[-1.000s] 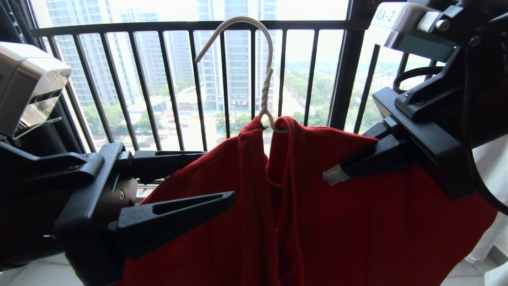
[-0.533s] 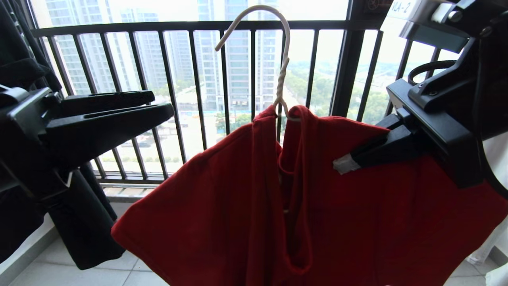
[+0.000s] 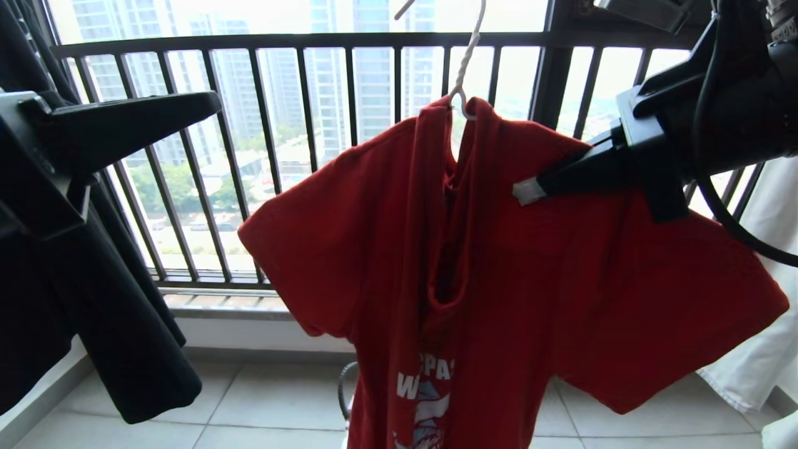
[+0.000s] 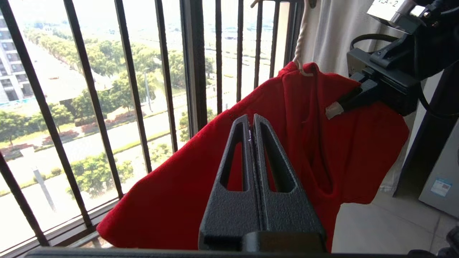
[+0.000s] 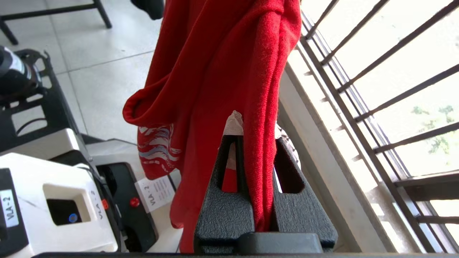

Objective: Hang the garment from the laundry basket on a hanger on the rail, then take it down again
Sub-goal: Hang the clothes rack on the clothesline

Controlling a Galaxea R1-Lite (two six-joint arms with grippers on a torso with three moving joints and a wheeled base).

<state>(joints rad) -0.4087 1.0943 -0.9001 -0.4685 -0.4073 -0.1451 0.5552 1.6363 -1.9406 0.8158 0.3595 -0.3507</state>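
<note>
Gripping the garment (image 3: 499,262) at two o'clock, right gripper (image 3: 530,190) jaws risk the hanger (image 3: 464,68) slipping as we lift; left gripper (image 4: 252,123) jaws closed, empty

one garment (image 3: 499,262), one hanger (image 3: 464,75), two grippers.

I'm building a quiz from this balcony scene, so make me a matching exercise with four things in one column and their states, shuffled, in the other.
Things:
1. red T-shirt
2. white wire hanger
3. left gripper
4. right gripper

States:
A. jaws shut, holding nothing
B. threaded through the collar
C. clamped on the shirt's shoulder
D. draped on the hanger

Pairs: 1-D, 2-B, 3-A, 4-C
</note>
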